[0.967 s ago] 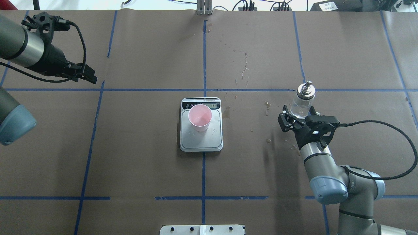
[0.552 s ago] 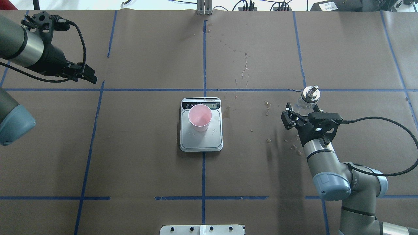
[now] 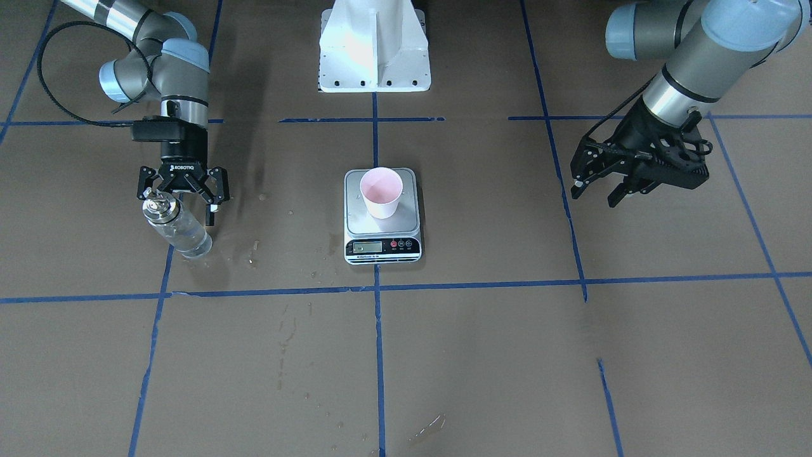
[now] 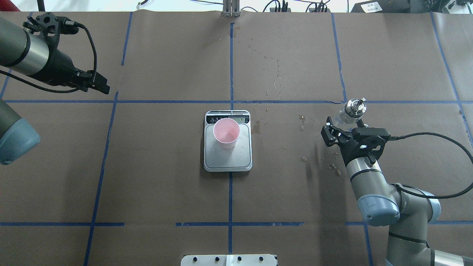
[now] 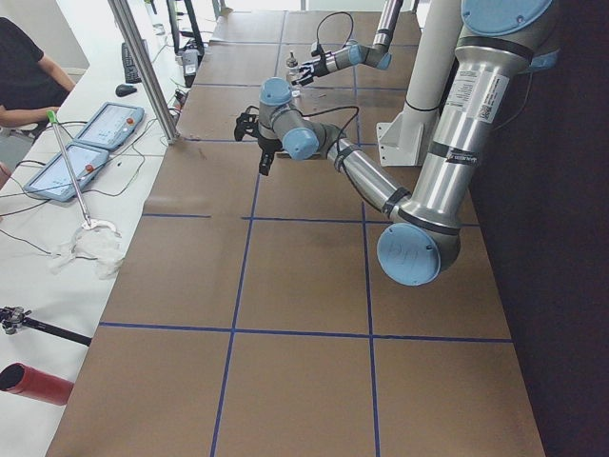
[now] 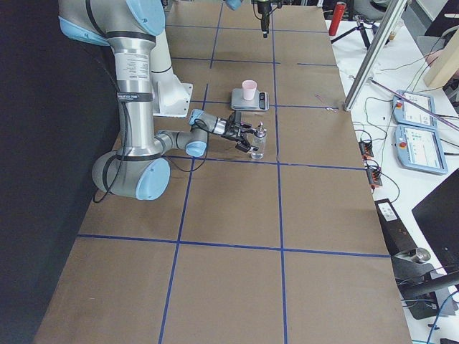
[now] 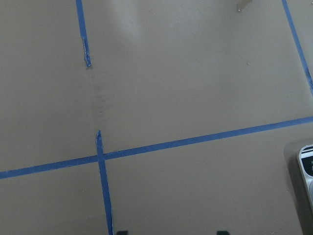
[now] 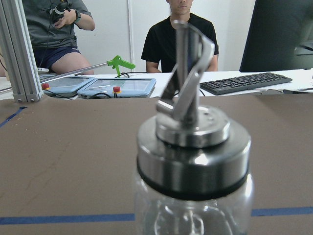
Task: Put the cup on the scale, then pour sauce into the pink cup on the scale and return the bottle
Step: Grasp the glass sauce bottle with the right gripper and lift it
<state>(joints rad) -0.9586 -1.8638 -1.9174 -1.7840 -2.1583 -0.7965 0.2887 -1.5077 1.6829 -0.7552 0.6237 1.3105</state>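
The pink cup (image 4: 226, 133) stands upright on the silver scale (image 4: 228, 160) at the table's middle; both also show in the front view, the cup (image 3: 380, 192) on the scale (image 3: 406, 221). My right gripper (image 3: 181, 219) is open around the clear glass bottle (image 3: 184, 233), which is upright with its base at or just above the table, right of the scale in the overhead view (image 4: 353, 109). Its silver cap (image 8: 193, 142) fills the right wrist view. The clear sauce barely shows through the glass. My left gripper (image 4: 102, 87) is open and empty, far left.
Dried spill marks (image 4: 275, 79) dot the brown paper behind and right of the scale. Blue tape lines (image 4: 231, 66) cross the table. A corner of the scale (image 7: 307, 166) shows in the left wrist view. Operators and tablets (image 8: 117, 87) are beyond the far edge.
My right gripper has moved a little right. The left arm, cup and scale have not moved.
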